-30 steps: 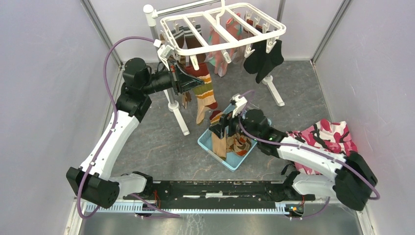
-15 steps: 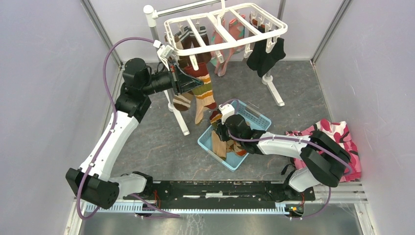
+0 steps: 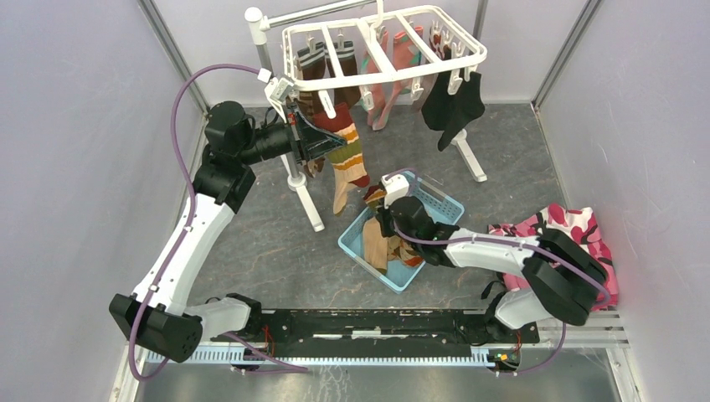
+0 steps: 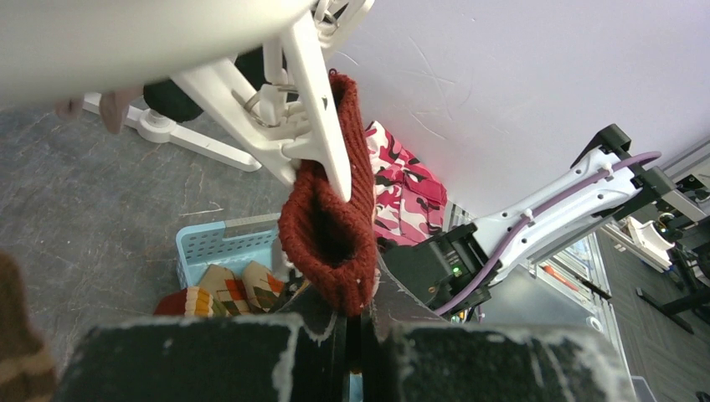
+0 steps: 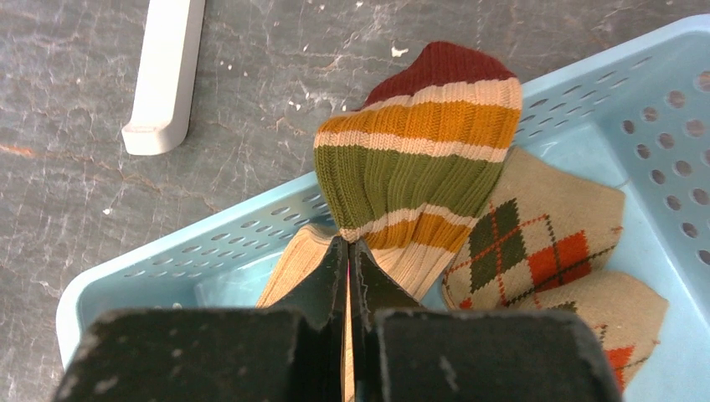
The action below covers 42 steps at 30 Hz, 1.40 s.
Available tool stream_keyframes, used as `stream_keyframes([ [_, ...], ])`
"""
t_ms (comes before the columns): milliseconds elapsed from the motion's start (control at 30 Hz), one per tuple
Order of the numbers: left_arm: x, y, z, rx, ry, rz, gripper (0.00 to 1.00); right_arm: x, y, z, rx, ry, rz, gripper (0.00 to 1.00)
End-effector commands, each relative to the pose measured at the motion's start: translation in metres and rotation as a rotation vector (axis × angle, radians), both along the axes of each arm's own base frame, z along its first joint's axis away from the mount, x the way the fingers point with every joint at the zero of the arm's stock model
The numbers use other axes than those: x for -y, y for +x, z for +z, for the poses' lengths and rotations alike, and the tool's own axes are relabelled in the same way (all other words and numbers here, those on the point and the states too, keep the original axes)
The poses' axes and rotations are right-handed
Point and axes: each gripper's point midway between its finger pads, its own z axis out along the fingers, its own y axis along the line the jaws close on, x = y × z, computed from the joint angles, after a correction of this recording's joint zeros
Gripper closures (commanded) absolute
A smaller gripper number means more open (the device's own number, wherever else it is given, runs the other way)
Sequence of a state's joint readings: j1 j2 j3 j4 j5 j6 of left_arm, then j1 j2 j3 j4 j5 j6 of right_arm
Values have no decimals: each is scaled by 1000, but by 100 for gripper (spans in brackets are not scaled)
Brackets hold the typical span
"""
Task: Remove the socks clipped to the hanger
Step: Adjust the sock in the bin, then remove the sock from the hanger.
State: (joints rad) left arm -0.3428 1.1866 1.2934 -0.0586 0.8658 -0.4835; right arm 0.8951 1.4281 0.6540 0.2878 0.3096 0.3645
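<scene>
Jaws on your left gripper [image 4: 360, 316] pinch a red sock [image 4: 297, 222] under the hanger [image 4: 151, 38]. Right gripper [image 5: 348, 247] below it: jaws pressed together.

- Top view: bright, even, diffuse light from overhead. The pole stand [image 3: 295, 172] throws only faint, soft-edged shadows on the grey floor [image 3: 251, 243].
- The metal strip [image 3: 377, 385] along the near edge carries a pale sheen.
- Left wrist view: the hanger [image 4: 142, 42] bar nearest the lens is a blurred, washed-out white. The left gripper [image 4: 356, 322] is out of focus and grainy, while the dark red sock [image 4: 331, 226] in it looks sharp.
- Right wrist view: the striped sock [image 5: 419, 159] is crisp, its knit ribs clear. The right gripper [image 5: 348, 251] is dark and soft at the bottom edge.
</scene>
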Motion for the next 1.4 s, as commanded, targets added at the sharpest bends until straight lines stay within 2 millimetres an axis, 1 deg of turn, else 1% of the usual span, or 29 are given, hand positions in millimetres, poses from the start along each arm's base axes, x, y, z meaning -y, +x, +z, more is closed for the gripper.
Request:
stream_keyframes([
  [0,-2,-13,20,9,-40,-9,98,30,-1,32,84,66,-119,100],
  [100,-2,-13,20,9,-40,-11,98,49,-12,40,97,78,-147,100],
  [200,-2,-14,21,7,-44,-13,98,67,-24,38,83,77,-165,100],
  [367,-1,-15,20,-1,-49,-16,98,89,-41,21,23,46,-198,100],
  [433,-1,-16,20,-4,-52,-18,98,100,-44,16,13,22,-227,100],
  [500,-1,-16,20,-5,-56,-20,98,109,-44,15,11,1,-268,100],
  [567,-1,-16,20,-6,-58,-21,98,116,-42,18,16,-12,-308,100],
  [600,-1,-16,21,-6,-59,-22,98,114,-41,22,23,-8,-304,100],
  [633,-1,-16,21,-5,-59,-22,98,111,-40,25,29,-4,-286,96],
  [667,-1,-17,21,-6,-60,-23,98,107,-39,31,34,4,-269,85],
  [700,-1,-17,21,-6,-60,-25,98,101,-38,39,49,18,-239,71],
  [767,-1,-17,20,-10,-58,-28,98,88,-38,62,92,60,-166,49],
  [800,-1,-18,19,-12,-58,-31,98,78,-39,80,129,99,-108,38],
  [833,-1,-19,18,-14,-57,-32,98,68,-40,107,184,162,-58,31],
  [867,-1,-20,18,-12,-56,-35,98,59,-43,129,223,199,-2,27],
  [900,-1,-21,17,-13,-56,-38,98,49,-46,156,262,252,59,24],
  [933,-1,-22,17,-14,-55,-43,98,41,-50,176,287,281,108,22],
  [967,0,-23,16,-17,-55,-48,98,29,-56,201,316,330,176,21],
  [1000,-1,-24,16,-18,-55,-53,98,20,-60,221,336,367,226,19],
  [1033,0,-25,16,-20,-55,-57,98,11,-65,236,347,404,277,17],
  [1100,0,-27,16,-28,-58,-63,98,-6,-72,260,373,461,367,15],
  [1133,0,-28,17,-32,-60,-67,98,-13,-73,269,386,480,392,14],
  [1233,0,-31,18,-34,-63,-69,98,-30,-66,288,423,494,430,12],
  [1300,-1,-32,19,-32,-66,-68,98,-43,-60,294,426,490,455,13],
  [1367,-1,-33,21,-31,-69,-65,98,-60,-60,300,415,507,510,15],
])
